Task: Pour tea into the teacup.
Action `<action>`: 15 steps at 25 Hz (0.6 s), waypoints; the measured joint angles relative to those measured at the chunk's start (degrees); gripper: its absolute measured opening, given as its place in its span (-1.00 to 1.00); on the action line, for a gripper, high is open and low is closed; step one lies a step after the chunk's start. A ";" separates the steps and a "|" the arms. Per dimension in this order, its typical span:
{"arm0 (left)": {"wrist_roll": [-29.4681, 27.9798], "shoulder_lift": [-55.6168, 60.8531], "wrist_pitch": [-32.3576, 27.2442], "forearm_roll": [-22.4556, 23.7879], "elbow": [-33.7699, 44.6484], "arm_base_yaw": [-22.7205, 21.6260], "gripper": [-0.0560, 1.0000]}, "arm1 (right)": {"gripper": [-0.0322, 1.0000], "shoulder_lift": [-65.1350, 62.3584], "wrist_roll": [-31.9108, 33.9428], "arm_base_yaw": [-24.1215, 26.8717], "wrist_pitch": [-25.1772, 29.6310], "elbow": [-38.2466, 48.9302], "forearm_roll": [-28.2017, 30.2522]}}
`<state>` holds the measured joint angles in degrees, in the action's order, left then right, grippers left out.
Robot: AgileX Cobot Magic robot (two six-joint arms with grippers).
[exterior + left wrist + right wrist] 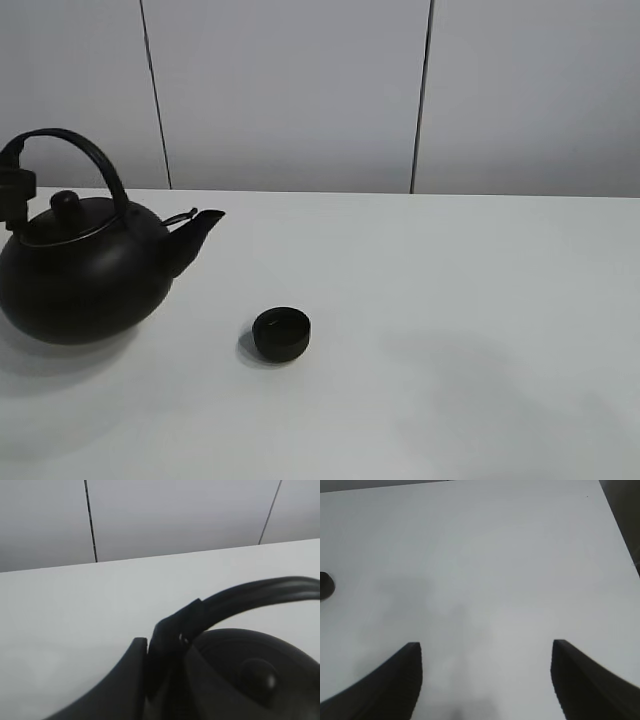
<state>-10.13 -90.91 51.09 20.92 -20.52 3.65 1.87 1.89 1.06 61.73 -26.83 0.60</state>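
Note:
The small matte black teacup (281, 333) stands upright on the white table, just right of and in front of the kettle's spout (203, 222). The big round black kettle (85, 275) sits at the left with its lid on. My left gripper (15, 188) is at the left end of the kettle's arched handle (260, 591); the left wrist view shows that gripper (155, 655) shut on it. My right gripper (485, 647) hangs open over bare table, out of the high view, with the teacup's edge (325, 586) far off to one side.
The white table (470, 300) runs back to a pale panelled wall (290, 90). The right wrist view shows the table's side edge (620, 535).

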 joint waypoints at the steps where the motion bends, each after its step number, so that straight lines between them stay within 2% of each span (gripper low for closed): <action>1: 0.39 0.00 0.42 0.29 0.55 -0.50 -0.66 | 0.02 0.00 0.00 0.00 0.00 0.00 0.00; 6: 3.53 -0.38 3.01 0.72 2.22 -1.10 -0.66 | 0.02 0.00 0.00 0.00 0.00 0.00 0.00; 9: 4.22 -3.50 7.20 0.58 2.22 -1.10 -0.66 | 0.02 0.00 0.00 0.00 0.10 0.00 0.00; 15: 4.61 -10.01 9.08 0.35 1.98 -1.10 -0.66 | 0.02 0.00 0.00 0.00 0.06 0.00 0.00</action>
<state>-5.52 -100.91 60.17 21.28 -18.54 2.55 1.87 1.89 1.06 61.79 -26.83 0.60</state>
